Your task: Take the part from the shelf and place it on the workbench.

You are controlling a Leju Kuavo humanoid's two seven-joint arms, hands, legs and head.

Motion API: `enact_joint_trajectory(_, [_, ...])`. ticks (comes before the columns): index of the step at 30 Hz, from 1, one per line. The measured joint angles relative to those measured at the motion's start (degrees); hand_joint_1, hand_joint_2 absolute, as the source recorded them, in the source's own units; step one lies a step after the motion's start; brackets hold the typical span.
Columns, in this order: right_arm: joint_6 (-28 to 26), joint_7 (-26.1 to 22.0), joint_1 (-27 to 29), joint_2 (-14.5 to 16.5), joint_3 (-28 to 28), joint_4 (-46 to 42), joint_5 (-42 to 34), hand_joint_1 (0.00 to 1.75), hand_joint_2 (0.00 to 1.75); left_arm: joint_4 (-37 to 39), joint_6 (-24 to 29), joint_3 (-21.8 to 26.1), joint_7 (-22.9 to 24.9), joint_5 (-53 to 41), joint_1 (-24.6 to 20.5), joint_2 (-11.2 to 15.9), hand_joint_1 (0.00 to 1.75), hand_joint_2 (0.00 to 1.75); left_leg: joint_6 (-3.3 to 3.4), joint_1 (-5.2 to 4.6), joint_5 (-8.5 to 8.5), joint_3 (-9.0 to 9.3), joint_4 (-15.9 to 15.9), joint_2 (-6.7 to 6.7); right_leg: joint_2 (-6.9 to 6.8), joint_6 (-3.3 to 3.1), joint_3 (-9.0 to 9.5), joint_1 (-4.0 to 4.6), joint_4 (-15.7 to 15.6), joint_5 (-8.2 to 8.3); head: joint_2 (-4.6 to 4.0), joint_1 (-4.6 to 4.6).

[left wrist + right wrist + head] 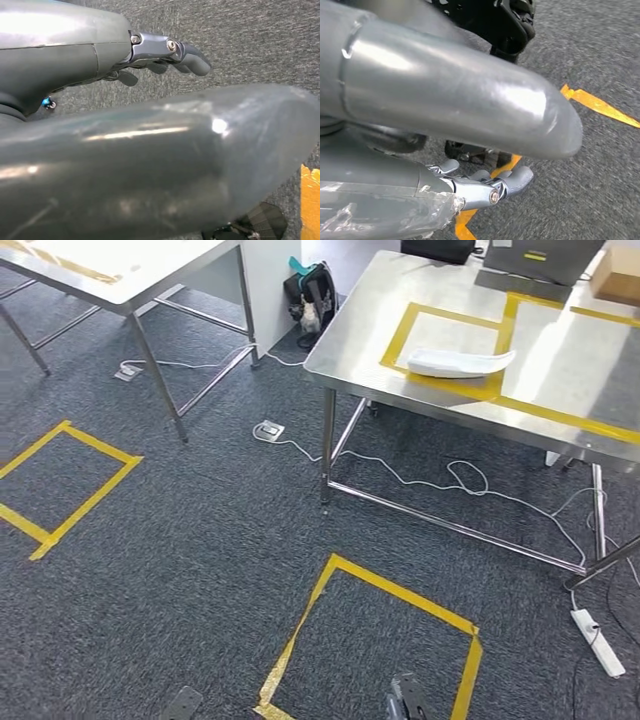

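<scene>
Left hand (166, 55) empty, white part (459, 362) on workbench (362, 350)

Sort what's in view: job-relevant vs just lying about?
Job:
white part, lying in a yellow tape frame
steel workbench
left hand, holding nothing
right hand, holding nothing

Lying about:
white power strip and cable on the carpet
dark bag
second table
cardboard box

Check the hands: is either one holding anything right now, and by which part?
Nothing is held. The left hand and right hand hang over the carpet with nothing in them. The white part lies on the workbench.
</scene>
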Motion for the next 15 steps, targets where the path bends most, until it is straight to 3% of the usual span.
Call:
enact_joint_trajectory(1, [0.0, 0.0, 0.1, 0.0, 0.0, 0.0, -0.1, 0.00, 0.00, 0.1, -0.2, -0.1, 0.5, -0.3, 0.0, 0.0, 0.00, 0.00, 0.03, -0.04, 0.06, -0.03, 0.0, -0.83, 0.18, -0.10, -0.53, 0.01, 1.0, 0.21, 0.00, 0.00])
enact_joint_trajectory(2, [0.0, 0.0, 0.1, 0.0, 0.0, 0.0, -0.2, 0.00, 0.00, 0.2, -0.3, -0.2, 1.2, -0.6, 0.1, -0.1, 0.00, 0.00, -0.02, -0.05, 0.13, -0.03, 0.0, -1.70, 0.37, -0.23, 0.05, -0.01, -0.4, 1.50, 0.00, -0.01])
enact_joint_trajectory(3, [-0.1, 0.0, 0.1, 0.0, 0.0, 0.0, -0.3, 0.00, 0.00, 0.3, -0.4, -0.3, 1.9, -0.8, 0.1, -0.1, 0.00, 0.00, -0.11, -0.02, 0.22, -0.02, 0.0, -2.60, 0.87, -0.37, 1.64, -0.06, -3.7, 3.54, 0.00, -0.01])
enact_joint_trajectory(5, [-0.2, 0.0, 0.1, 0.0, 0.0, 0.0, -0.5, 0.00, 0.00, 0.4, -0.6, -0.5, 3.2, -1.2, 0.1, -0.3, 0.00, 0.00, -0.53, 0.02, 0.42, -0.21, 0.2, -4.27, 4.10, -0.56, 5.36, -0.45, -11.8, 6.69, 0.00, -0.02])
enact_joint_trajectory(7, [-0.2, -0.1, 0.1, 0.0, 0.0, 0.0, -0.6, 0.00, 0.00, 0.4, -0.6, -0.8, 4.0, -1.2, 0.0, -0.4, 0.00, 0.00, -1.27, 0.14, 0.80, -0.78, 0.2, -5.67, 6.55, -0.72, 7.04, -0.66, -15.3, 7.33, 0.00, -0.05])
enact_joint_trajectory(9, [-0.2, -0.1, 0.2, 0.0, -0.1, 0.0, -0.7, 0.00, 0.00, 0.5, -0.7, -1.0, 4.5, -1.2, 0.2, -0.4, 0.00, 0.00, -2.18, 0.45, 1.33, -1.37, 0.1, -6.97, 5.63, -1.23, 7.16, -0.51, -15.5, 7.53, 0.00, -0.08])
enact_joint_trajectory(10, [-0.2, -0.1, 0.2, 0.0, -0.1, 0.0, -0.7, 0.00, 0.00, 0.5, -0.7, -1.0, 4.6, -1.1, 0.3, -0.4, 0.00, 0.00, -2.50, 0.46, 1.17, -1.71, 0.4, -6.47, 4.81, -1.63, 7.20, -0.48, -15.6, 7.75, 0.00, -0.12])
enact_joint_trajectory(12, [-0.2, 0.0, 0.2, 0.0, -0.1, 0.0, -0.7, 0.00, 0.00, 0.6, -0.7, -1.1, 4.8, -1.1, 0.3, -0.5, 0.00, 0.00, -2.92, 0.25, -1.12, -3.54, 3.9, -3.34, 2.88, -2.33, 7.26, -0.47, -16.0, 8.14, 0.00, -0.46])
enact_joint_trajectory(13, [-0.2, 0.0, 0.2, 0.0, -0.1, 0.0, -0.7, 0.00, 0.00, 0.6, -0.7, -1.1, 4.8, -1.1, 0.2, -0.5, 0.00, 0.00, -3.07, 0.12, -3.11, -5.16, 7.4, -1.24, 1.84, -2.52, 7.25, -0.29, -16.0, 8.19, 0.00, -0.61])
enact_joint_trajectory(15, [-0.3, 0.0, 0.3, 0.0, -0.1, 0.0, -0.6, 0.00, 0.00, 0.6, -0.7, -1.2, 4.8, -1.1, 0.0, -0.6, 0.00, 0.00, -3.32, 0.16, -6.35, -8.44, 14.7, 0.62, -0.32, -2.67, 7.15, -0.02, -16.0, 8.17, 0.00, -0.72])
